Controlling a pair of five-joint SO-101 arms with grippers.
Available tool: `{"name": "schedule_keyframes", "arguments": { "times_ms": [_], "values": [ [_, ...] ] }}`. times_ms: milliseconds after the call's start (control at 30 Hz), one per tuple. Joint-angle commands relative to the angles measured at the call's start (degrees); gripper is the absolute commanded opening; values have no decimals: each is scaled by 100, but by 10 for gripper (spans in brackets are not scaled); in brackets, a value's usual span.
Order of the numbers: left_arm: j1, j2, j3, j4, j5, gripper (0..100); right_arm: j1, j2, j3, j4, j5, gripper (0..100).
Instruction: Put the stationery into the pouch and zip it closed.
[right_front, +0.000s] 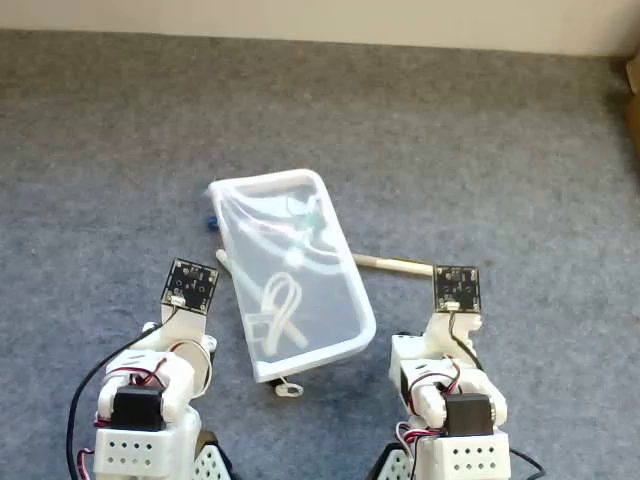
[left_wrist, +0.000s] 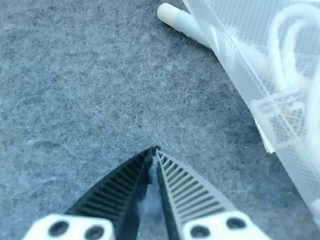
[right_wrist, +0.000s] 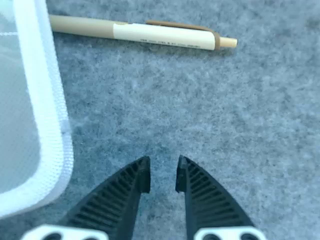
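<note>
The pouch (right_front: 290, 275) is a translucent white mesh case lying flat on the grey carpet, with white looped items and other stationery inside. A beige pen (right_front: 395, 264) lies on the carpet at its right edge. A white marker (left_wrist: 175, 17) pokes out from under the pouch's left side, and something blue (right_front: 212, 222) sticks out near its far left corner. My left gripper (left_wrist: 154, 151) is shut and empty over bare carpet, left of the pouch (left_wrist: 260, 75). My right gripper (right_wrist: 162, 175) is open by a narrow gap, short of the pen (right_wrist: 145, 32) and beside the pouch's white border (right_wrist: 50, 115).
The pouch's zipper pull (right_front: 288, 388) lies on the carpet at its near edge, between the two arms. A pale wall strip (right_front: 320, 20) runs along the far side, and a brown object (right_front: 634, 100) sits at the far right edge.
</note>
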Motion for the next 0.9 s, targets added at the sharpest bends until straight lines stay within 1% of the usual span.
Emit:
{"name": "schedule_keyframes", "arguments": {
  "times_ms": [0, 467, 600, 667, 767, 867],
  "values": [
    [-48, -31, 110, 35, 53, 6, 48, -66, 611, 40, 70, 84],
    [-92, -31, 92, 35, 26, 6, 48, -66, 611, 40, 62, 84],
    [-462, -31, -48, 62, 9, 7, 48, -66, 611, 40, 53, 84],
    [-752, -31, -233, 62, -325, 6, 48, -66, 611, 40, 53, 84],
    [-1191, -31, -400, 26, -1266, 6, 48, -66, 611, 40, 53, 84],
    [-1376, -31, -462, 26, -2242, 6, 48, -66, 611, 40, 53, 84]
  ]
}}
